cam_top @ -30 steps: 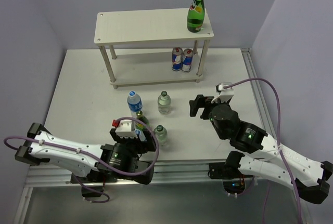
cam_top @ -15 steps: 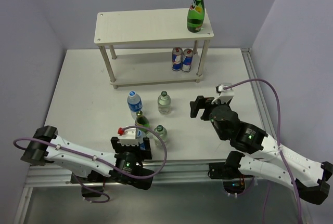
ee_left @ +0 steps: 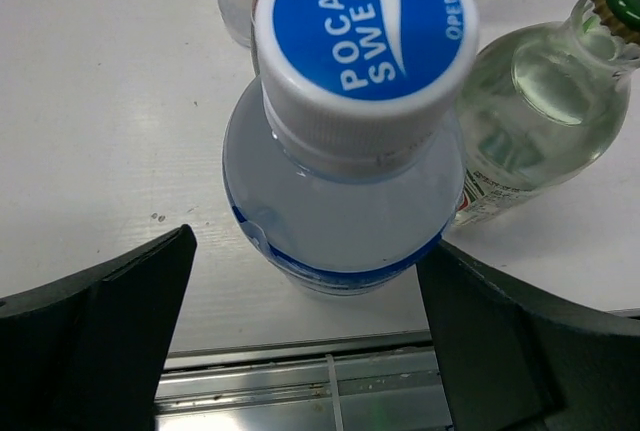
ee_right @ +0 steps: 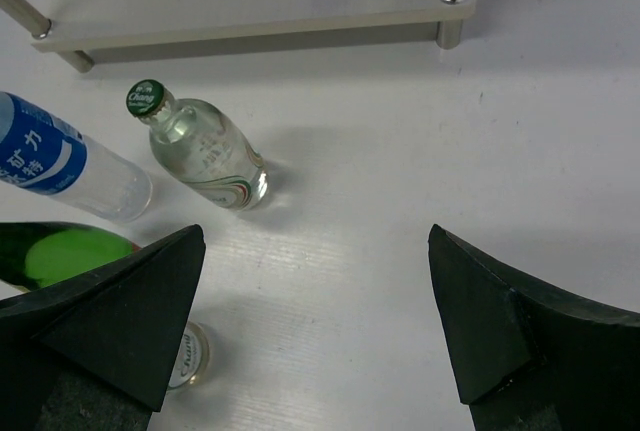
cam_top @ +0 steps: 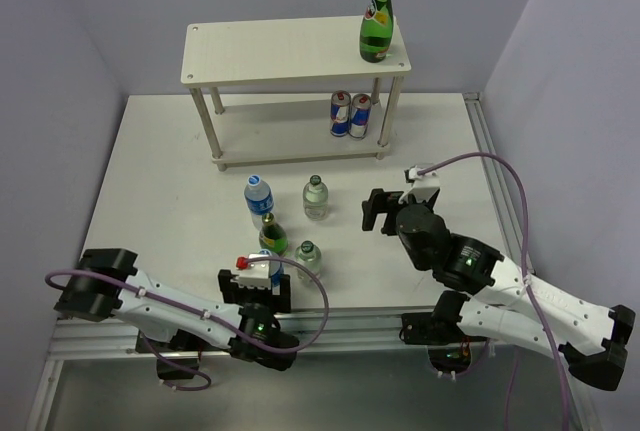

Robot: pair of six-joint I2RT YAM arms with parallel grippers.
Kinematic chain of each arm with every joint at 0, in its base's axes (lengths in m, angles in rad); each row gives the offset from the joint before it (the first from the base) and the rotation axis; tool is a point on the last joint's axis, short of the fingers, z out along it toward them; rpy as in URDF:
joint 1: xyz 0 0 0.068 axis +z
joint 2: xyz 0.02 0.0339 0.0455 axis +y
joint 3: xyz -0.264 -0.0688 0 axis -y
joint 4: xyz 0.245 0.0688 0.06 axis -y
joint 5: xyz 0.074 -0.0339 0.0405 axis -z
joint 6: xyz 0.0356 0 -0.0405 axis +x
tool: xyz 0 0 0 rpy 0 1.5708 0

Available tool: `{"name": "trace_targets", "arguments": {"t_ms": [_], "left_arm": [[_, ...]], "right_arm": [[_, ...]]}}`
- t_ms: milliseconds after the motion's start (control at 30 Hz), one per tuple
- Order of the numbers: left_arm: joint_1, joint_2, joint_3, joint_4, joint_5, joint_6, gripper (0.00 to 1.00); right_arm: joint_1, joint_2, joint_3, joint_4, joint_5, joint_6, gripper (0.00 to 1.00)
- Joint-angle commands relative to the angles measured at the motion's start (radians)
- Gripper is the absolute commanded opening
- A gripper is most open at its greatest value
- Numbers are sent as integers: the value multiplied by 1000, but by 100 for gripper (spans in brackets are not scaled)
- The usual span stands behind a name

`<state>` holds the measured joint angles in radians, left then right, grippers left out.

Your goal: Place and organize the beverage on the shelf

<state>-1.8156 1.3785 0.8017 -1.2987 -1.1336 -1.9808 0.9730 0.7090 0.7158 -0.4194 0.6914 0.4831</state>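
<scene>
The shelf (cam_top: pixel 295 51) stands at the back with a tall green bottle (cam_top: pixel 376 19) on its top board and two cans (cam_top: pixel 350 114) on the lower board. A Pocari Sweat bottle (ee_left: pixel 345 151) with a white and blue cap stands upright near the table's front edge, also in the top view (cam_top: pixel 269 269). My left gripper (cam_top: pixel 255 289) is open in front of it, its fingers (ee_left: pixel 100 331) spread wider than the bottle and not touching it. My right gripper (cam_top: pixel 375 209) is open and empty over bare table (ee_right: pixel 315 331), right of the loose bottles.
A blue-label water bottle (cam_top: pixel 258 196), a clear green-capped bottle (cam_top: pixel 316 197), a small green bottle (cam_top: pixel 271 236) and another clear bottle (cam_top: pixel 308 258) stand close together mid-table. The last one stands right beside the Pocari bottle (ee_left: pixel 540 101). The table's metal front rail (ee_left: pixel 330 371) lies just in front of my left gripper's fingers.
My left arm has drawn back toward the table's near edge, its gripper now in front of the Pocari bottle. My right gripper has barely moved. The bottles have not moved.
</scene>
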Motion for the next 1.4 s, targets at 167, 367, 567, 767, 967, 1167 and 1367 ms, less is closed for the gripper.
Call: {"name": "trace_targets", "arguments": {"t_ms": [167, 367, 567, 767, 967, 1167, 1367], "left_arm": [[70, -24, -50, 248, -78, -6, 99], [154, -50, -107, 447, -77, 204, 99], [211, -61, -150, 420, -91, 165, 81], [233, -18, -116, 296, -84, 42, 11], [196, 57, 181, -76, -124, 10, 0], [202, -93, 425, -74, -206, 284, 0], [272, -222, 596, 475, -275, 1091, 0]], "right_arm": [[6, 4, -27, 48, 11, 14, 100], [7, 10, -38, 71, 11, 9, 100], [7, 23, -50, 77, 16, 8, 100], [6, 32, -46, 90, 14, 3, 100], [6, 29, -33, 87, 16, -6, 100], [6, 20, -18, 77, 25, -15, 100], [6, 7, -12, 90, 20, -26, 100]]}}
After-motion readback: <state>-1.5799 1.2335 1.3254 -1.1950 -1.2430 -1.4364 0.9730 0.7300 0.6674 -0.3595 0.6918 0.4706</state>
